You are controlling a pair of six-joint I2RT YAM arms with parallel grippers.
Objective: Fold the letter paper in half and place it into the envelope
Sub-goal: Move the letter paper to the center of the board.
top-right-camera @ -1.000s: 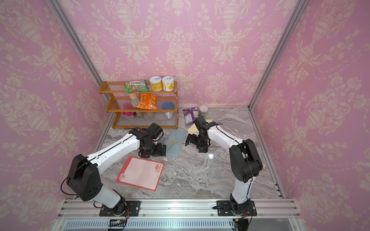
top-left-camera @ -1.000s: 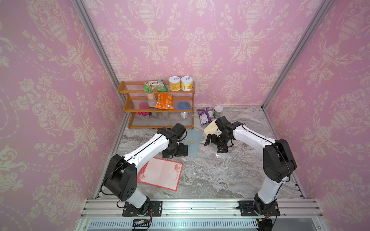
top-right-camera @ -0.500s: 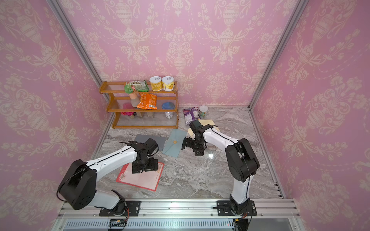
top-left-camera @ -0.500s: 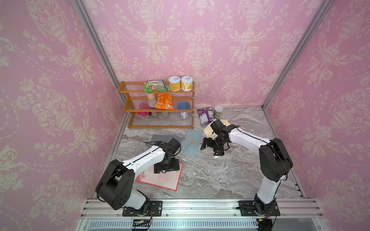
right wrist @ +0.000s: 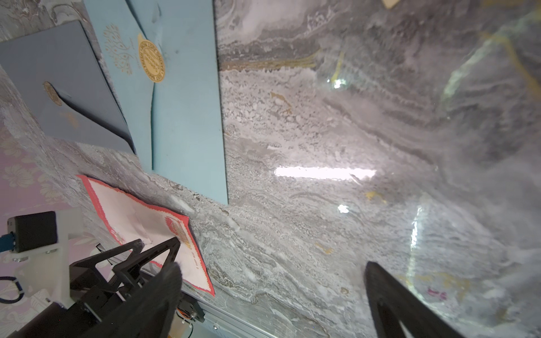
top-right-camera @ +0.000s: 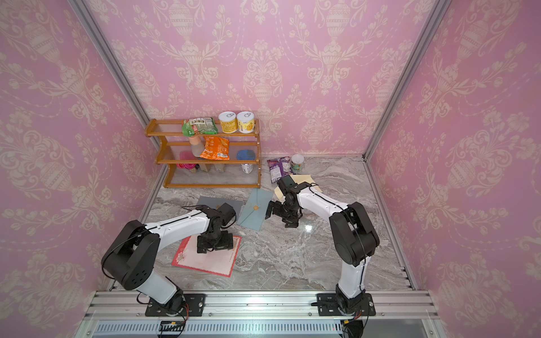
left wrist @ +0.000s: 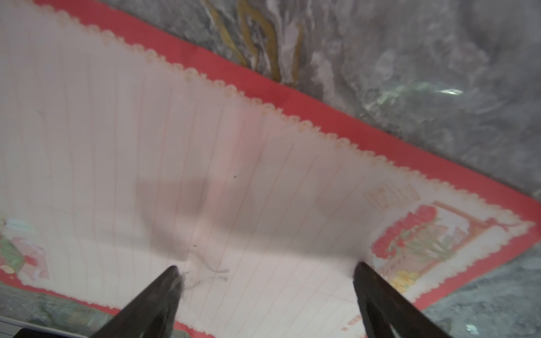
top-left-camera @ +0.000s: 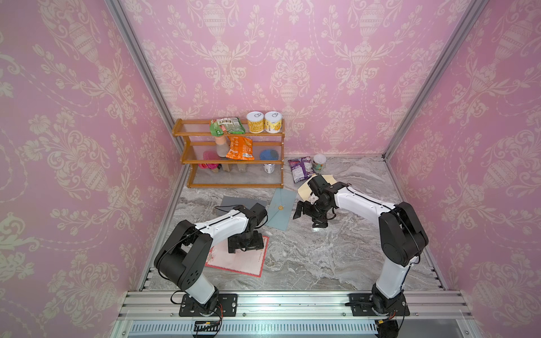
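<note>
— Since a second ago, the left arm has swung back from beside the envelope, and its gripper now sits over the letter paper.

— Where's the paper?

— The letter paper (top-left-camera: 247, 263) (top-right-camera: 205, 262) (left wrist: 205, 131) (right wrist: 137, 215) lies unfolded, lined face up, on the marble table (top-left-camera: 322, 257), towards the front rail on the left arm's side. It is outside the envelope and apart from it.

— And the envelope?

— The light blue envelope (top-left-camera: 282, 209) (top-right-camera: 254, 210) (right wrist: 184, 123) lies flat further back, between the two arms, with its flap and gold seal upward.

— Grippers?

— The left gripper (top-left-camera: 246, 243) (top-right-camera: 215, 241) (left wrist: 266, 269) points down over the sheet's back half, jaws wide apart. I can't tell whether the tips touch the paper. The right gripper (top-left-camera: 308, 218) (top-right-camera: 278, 215) (right wrist: 272, 264) hovers just beside the envelope's right edge, jaws spread, nothing between them.

— Anything else close by?

— A dark grey envelope (top-left-camera: 234, 202) (top-right-camera: 210, 202) (right wrist: 67, 87) lies beside the blue one, partly under the left arm. Behind stands a wooden shelf (top-left-camera: 228, 135) with cans and snack bags.
</note>
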